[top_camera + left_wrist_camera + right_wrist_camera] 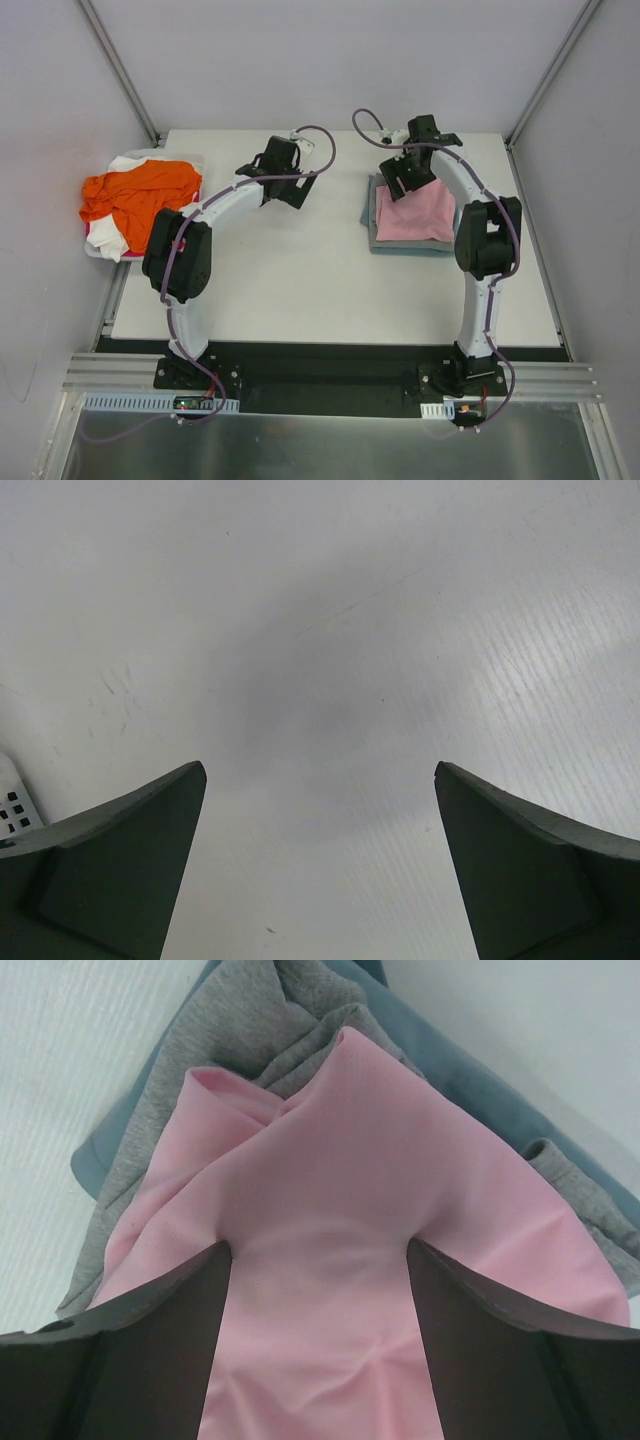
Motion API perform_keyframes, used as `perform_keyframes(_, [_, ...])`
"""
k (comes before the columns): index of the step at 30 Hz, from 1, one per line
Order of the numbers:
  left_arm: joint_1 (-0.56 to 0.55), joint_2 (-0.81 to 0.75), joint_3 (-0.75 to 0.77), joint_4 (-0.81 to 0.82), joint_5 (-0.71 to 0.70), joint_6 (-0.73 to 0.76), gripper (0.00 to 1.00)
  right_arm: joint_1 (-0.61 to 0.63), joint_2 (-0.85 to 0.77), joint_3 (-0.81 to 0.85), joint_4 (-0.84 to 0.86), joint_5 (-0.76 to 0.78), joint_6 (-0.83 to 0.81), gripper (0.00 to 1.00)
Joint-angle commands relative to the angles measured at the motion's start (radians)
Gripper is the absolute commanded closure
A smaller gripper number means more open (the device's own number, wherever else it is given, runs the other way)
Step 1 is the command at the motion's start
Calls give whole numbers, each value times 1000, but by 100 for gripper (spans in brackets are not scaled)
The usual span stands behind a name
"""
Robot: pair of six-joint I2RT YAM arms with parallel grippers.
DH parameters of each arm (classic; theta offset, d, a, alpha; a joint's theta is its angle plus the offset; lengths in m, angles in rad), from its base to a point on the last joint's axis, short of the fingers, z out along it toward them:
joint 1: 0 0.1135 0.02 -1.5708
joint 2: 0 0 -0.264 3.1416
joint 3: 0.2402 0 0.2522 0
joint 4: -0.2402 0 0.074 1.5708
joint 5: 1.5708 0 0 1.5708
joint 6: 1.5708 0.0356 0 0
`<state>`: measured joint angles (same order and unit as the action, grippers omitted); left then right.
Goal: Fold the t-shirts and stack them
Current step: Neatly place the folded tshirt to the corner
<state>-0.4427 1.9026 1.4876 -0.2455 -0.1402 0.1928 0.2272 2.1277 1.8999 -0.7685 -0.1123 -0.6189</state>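
Observation:
A light pink t-shirt [420,215] [380,1160] lies folded on top of a stack at the right of the table. Under it are a grey layer [230,1030] and a grey-blue t-shirt [470,1070] [371,218]. My right gripper [403,183] [320,1245] is open, and its fingertips press into the far edge of the pink shirt, so the cloth is puckered between them. An orange t-shirt [140,190] lies crumpled over a white one [112,240] at the far left. My left gripper [280,175] [320,770] hangs open over bare table with nothing in it.
The orange and white shirts rest in a shallow pale tray [93,250] at the table's left edge. Grey walls with metal posts enclose the table [300,280] at the back and sides. A white perforated corner [12,805] shows at the left edge of the left wrist view.

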Motion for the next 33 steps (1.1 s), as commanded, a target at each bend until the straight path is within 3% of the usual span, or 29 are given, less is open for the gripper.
perform_keyframes(1, [15,-71,-15,17,-9,-4,1,9,29,30,-26,-9,-19,25])
perform_keyframes(18, [16,-83,-36,28,-12,-1,1,17,9,31,-26,-33,-13,24])
perform_keyframes(25, [16,-103,-43,28,-12,2,1,37,-93,30,-45,-27,-5,24])
perform_keyframes(33, [16,-126,-62,32,-15,3,1,64,-257,-97,-48,66,-7,24])
